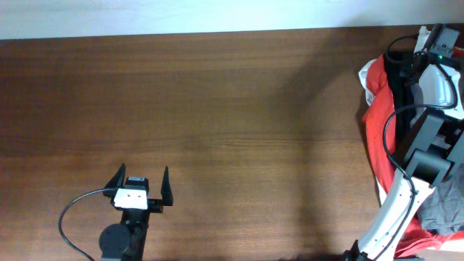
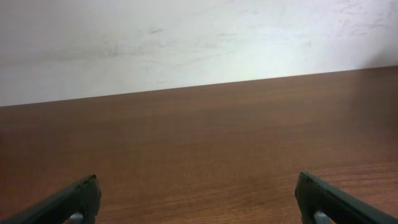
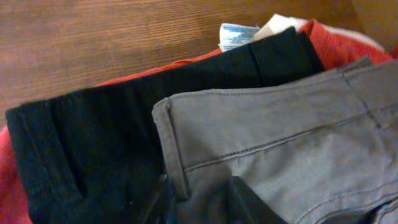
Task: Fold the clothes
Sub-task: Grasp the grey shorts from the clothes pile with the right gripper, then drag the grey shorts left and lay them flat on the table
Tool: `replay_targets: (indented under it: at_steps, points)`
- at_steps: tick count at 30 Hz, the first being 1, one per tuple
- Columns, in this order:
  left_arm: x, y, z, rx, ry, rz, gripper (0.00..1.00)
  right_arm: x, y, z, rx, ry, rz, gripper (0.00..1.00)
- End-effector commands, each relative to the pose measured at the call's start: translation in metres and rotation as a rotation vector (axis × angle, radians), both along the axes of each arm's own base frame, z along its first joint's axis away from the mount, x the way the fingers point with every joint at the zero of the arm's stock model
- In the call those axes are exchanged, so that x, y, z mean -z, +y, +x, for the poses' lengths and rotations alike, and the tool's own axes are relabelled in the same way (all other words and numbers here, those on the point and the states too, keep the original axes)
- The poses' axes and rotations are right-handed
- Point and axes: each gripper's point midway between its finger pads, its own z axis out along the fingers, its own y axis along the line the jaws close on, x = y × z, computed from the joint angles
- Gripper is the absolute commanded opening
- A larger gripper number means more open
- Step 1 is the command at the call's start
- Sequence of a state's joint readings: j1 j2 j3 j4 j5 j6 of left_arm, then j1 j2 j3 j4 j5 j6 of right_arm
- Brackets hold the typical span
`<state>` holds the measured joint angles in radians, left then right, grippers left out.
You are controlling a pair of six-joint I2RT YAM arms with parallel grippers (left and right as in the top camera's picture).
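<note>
i read this as a robotics lab, bare wood-grain table [image 1: 217, 109] against a plain white wall [image 2: 186, 43], my left pincer [image 1: 143, 169] on a cabled arm [image 1: 119, 239], mixed heap of garments [image 1: 373, 123] at one end

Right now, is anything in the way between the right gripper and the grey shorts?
Nothing visible. The grey shorts lie on top of the pile, over a black garment and a red garment, and the right gripper is down at their waistband.

Wide bare table [image 1: 217, 109] ahead of the left gripper [image 1: 143, 169], free passage right across the middle. Far right is crowded: heaped garments [image 1: 373, 123], the right arm [image 1: 428, 138] and its cables overhead.
</note>
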<state>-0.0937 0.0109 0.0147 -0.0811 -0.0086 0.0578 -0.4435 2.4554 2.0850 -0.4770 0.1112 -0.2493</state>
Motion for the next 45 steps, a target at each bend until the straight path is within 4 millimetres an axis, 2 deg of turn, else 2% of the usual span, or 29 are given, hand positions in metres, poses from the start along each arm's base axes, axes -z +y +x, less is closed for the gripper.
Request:
replay_targets:
  at_steps: [1, 2, 4, 5, 8, 9, 13, 14, 16, 17, 19, 20, 21, 23, 24, 25, 27, 29, 31, 34, 37, 38, 39, 40, 41, 42, 43, 44, 45]
  points:
    - [0.002, -0.001, 0.000, 0.002, 0.002, 0.012, 1.00, 0.000, 0.000, 0.002, -0.004, 0.002, -0.008, 0.25]
    - [0.002, -0.001, 0.000, 0.002, 0.002, 0.012, 1.00, 0.001, 0.001, 0.002, -0.004, 0.005, -0.006, 0.51]
    - [0.002, -0.001, 0.000, 0.002, 0.002, 0.012, 1.00, 0.006, 0.002, -0.001, -0.003, 0.019, 0.001, 0.60]
    - [0.002, -0.001, 0.000, 0.002, 0.002, 0.012, 1.00, 0.010, 0.002, -0.003, -0.003, 0.025, 0.004, 0.60]
    - [0.002, -0.001, 0.000, 0.002, 0.002, 0.012, 1.00, 0.012, 0.003, -0.004, -0.003, 0.028, 0.005, 0.23]
    - [0.002, -0.001, 0.000, 0.002, 0.002, 0.012, 1.00, 0.012, 0.000, -0.006, 0.010, 0.039, -0.008, 0.06]
    - [0.002, -0.001, 0.000, 0.002, 0.002, 0.012, 1.00, 0.007, -0.001, -0.006, 0.015, 0.033, -0.015, 0.04]
    - [0.002, -0.001, 0.000, 0.002, 0.002, 0.012, 1.00, -0.009, -0.001, -0.003, 0.016, 0.005, -0.024, 0.04]
    - [0.002, -0.001, 0.000, 0.002, 0.002, 0.012, 1.00, -0.074, 0.004, 0.002, 0.026, -0.110, -0.050, 0.04]
    - [0.002, -0.001, 0.000, 0.002, 0.002, 0.012, 1.00, -0.116, 0.016, 0.005, -0.011, -0.181, -0.050, 0.04]
    - [0.002, -0.001, 0.000, 0.002, 0.002, 0.012, 1.00, -0.154, 0.047, 0.003, -0.091, -0.225, -0.011, 0.04]
    - [0.002, -0.001, 0.000, 0.002, 0.002, 0.012, 1.00, -0.158, 0.074, 0.002, -0.155, -0.212, 0.041, 0.04]
    - [0.002, -0.001, 0.000, 0.002, 0.002, 0.012, 1.00, -0.150, 0.112, 0.002, -0.227, -0.181, 0.138, 0.04]
    - [0.002, -0.001, 0.000, 0.002, 0.002, 0.012, 1.00, -0.122, 0.215, -0.002, -0.386, -0.082, 0.392, 0.04]
    - [0.002, -0.001, 0.000, 0.002, 0.002, 0.012, 1.00, -0.109, 0.290, -0.007, -0.494, -0.017, 0.518, 0.04]
    - [0.002, -0.001, 0.000, 0.002, 0.002, 0.012, 1.00, -0.097, 0.342, -0.015, -0.542, 0.052, 0.581, 0.04]
    - [0.002, -0.001, 0.000, 0.002, 0.002, 0.012, 1.00, -0.057, 0.467, -0.042, -0.710, 0.203, 0.611, 0.04]
    - [0.002, -0.001, 0.000, 0.002, 0.002, 0.012, 1.00, -0.028, 0.576, -0.073, -0.829, 0.266, 0.642, 0.04]
    - [0.002, -0.001, 0.000, 0.002, 0.002, 0.012, 1.00, -0.014, 0.660, -0.111, -0.925, 0.282, 0.649, 0.04]
    - [0.002, -0.001, 0.000, 0.002, 0.002, 0.012, 1.00, 0.008, 0.711, -0.148, -0.946, 0.259, 0.442, 0.04]
    - [0.002, -0.001, 0.000, 0.002, 0.002, 0.012, 1.00, -0.008, 0.734, -0.153, -0.981, 0.180, 0.409, 0.04]
    - [0.002, -0.001, 0.000, 0.002, 0.002, 0.012, 1.00, -0.023, 0.729, -0.140, -0.964, 0.129, 0.394, 0.17]
    - [0.002, -0.001, 0.000, 0.002, 0.001, 0.012, 1.00, -0.047, 0.718, -0.119, -0.931, 0.061, 0.378, 0.68]
    - [0.002, -0.001, 0.000, 0.002, 0.002, 0.012, 1.00, -0.098, 0.698, -0.093, -0.895, -0.030, 0.400, 0.81]
    - [0.002, -0.001, 0.000, 0.002, 0.002, 0.012, 1.00, -0.136, 0.669, -0.079, -0.848, -0.063, 0.403, 0.82]
    - [0.002, -0.001, 0.000, 0.002, 0.002, 0.012, 1.00, -0.150, 0.647, -0.074, -0.813, -0.056, 0.397, 0.82]
    - [0.002, -0.001, 0.000, 0.002, 0.002, 0.012, 1.00, -0.159, 0.597, -0.071, -0.722, 0.008, 0.363, 0.83]
    - [0.002, -0.001, 0.000, 0.002, 0.002, 0.012, 1.00, -0.152, 0.547, -0.074, -0.626, 0.102, 0.330, 0.82]
    - [0.002, -0.001, 0.000, 0.002, 0.002, 0.012, 1.00, -0.142, 0.511, -0.076, -0.552, 0.175, 0.307, 0.83]
